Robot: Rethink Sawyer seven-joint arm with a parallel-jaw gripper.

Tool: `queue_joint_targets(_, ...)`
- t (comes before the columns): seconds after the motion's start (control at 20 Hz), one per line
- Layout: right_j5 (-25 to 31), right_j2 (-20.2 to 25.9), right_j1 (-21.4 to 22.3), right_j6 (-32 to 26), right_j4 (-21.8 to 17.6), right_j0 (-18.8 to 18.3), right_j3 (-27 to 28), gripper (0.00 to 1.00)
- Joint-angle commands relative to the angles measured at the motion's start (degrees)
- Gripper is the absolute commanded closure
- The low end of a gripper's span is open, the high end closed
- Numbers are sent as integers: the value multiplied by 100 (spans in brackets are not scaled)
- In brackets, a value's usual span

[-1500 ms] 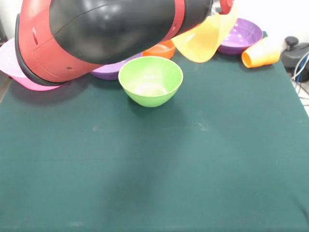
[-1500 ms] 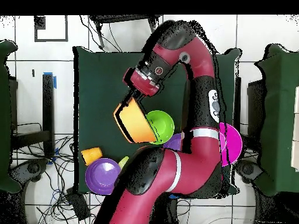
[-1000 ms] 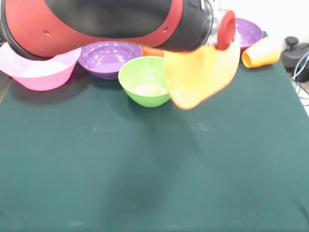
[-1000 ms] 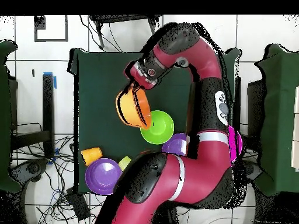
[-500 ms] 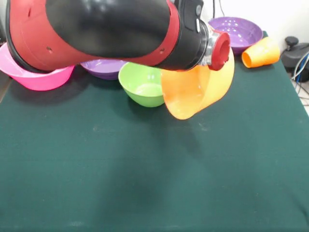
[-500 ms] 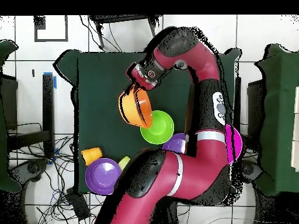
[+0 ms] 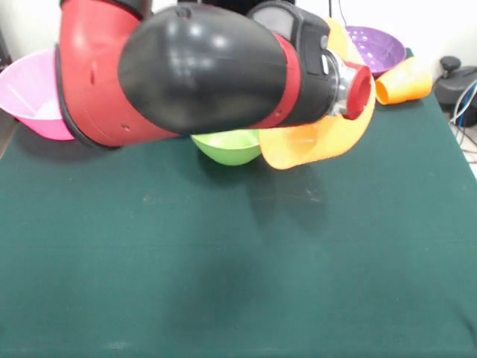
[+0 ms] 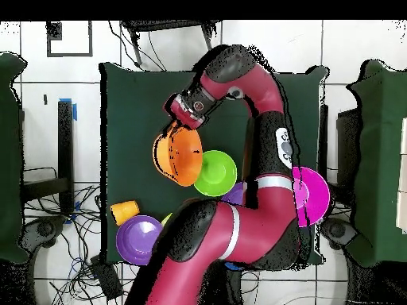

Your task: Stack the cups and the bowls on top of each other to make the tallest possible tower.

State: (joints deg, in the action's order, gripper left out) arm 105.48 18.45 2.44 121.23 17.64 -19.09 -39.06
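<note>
The big orange-yellow bowl [image 7: 320,138] hangs tilted above the table, just right of the lime green bowl [image 7: 227,146], which stands upright and is half hidden by the arm. In the overhead view my gripper [image 8: 177,125] is shut on the far rim of the orange-yellow bowl [image 8: 179,156], whose inside faces up beside the green bowl [image 8: 216,172]. An orange cup [image 7: 402,80] lies on its side at the back right. A purple bowl [image 7: 376,45] sits behind it. The big pink bowl [image 7: 26,93] is at the back left.
The arm's bulky red and black link [image 7: 194,71] fills the upper middle of the front view and hides the things behind it. From above, the purple bowl [image 8: 139,238], the orange cup [image 8: 125,211] and the pink bowl [image 8: 315,194] crowd the table's base side.
The held orange-yellow bowl has turned from standing on edge to a flatter tilt with its inside showing from above. The arm's big link has dropped lower in the front view.
</note>
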Motion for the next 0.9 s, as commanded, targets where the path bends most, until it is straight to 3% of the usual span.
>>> queue_joint_targets(0.05, 525, 668, -574, 667, 178, 313, 242, 100)
queue_joint_targets(0.4, 771, 822, -979, 727, 180, 486, 866, 100)
queue_joint_targets(0.9, 871, 1060, -812, 1351, 545, 747, 888, 100)
